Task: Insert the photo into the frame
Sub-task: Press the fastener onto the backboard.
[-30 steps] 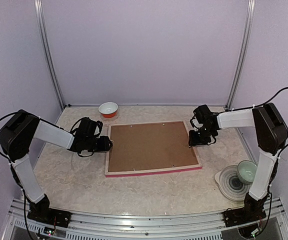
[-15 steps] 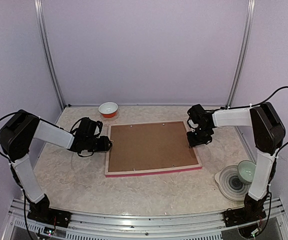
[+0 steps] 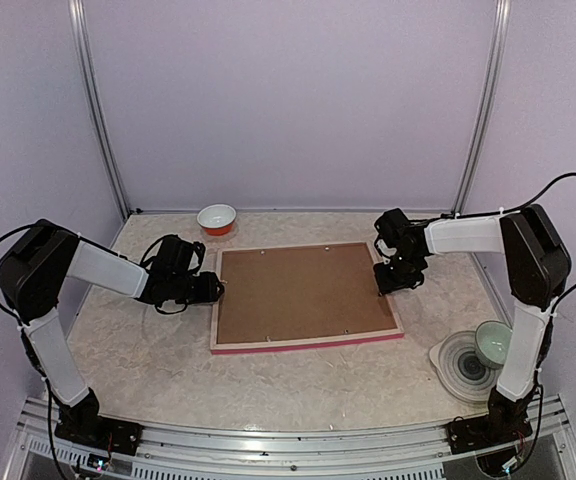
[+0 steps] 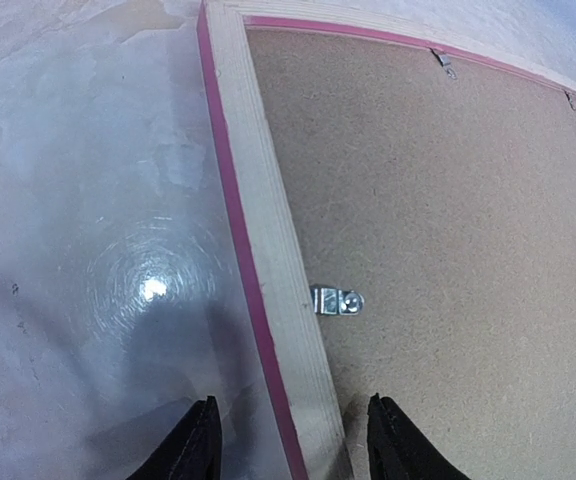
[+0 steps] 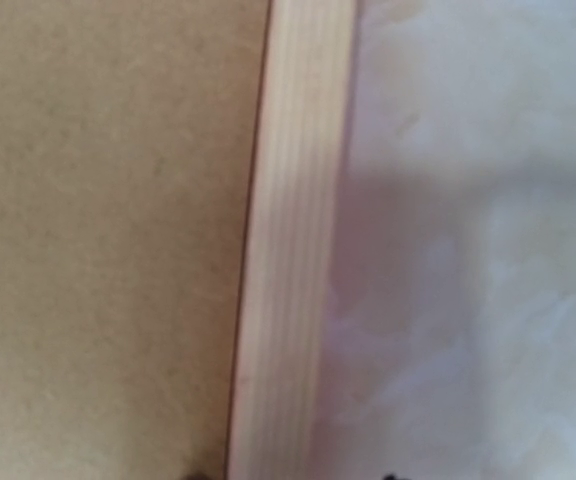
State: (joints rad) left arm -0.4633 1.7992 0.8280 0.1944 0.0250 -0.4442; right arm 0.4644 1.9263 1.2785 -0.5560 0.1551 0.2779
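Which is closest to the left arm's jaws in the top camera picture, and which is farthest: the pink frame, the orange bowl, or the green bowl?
1. The frame: its left rail lies right there, mid-table.
2. The orange bowl: a bit behind, by the back wall.
3. The green bowl: far across, on the plate at the right front.

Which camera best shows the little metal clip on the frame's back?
Left wrist view: the metal clip is large and sharp on the back of the frame. Top external shows clips as specks; right wrist shows none.
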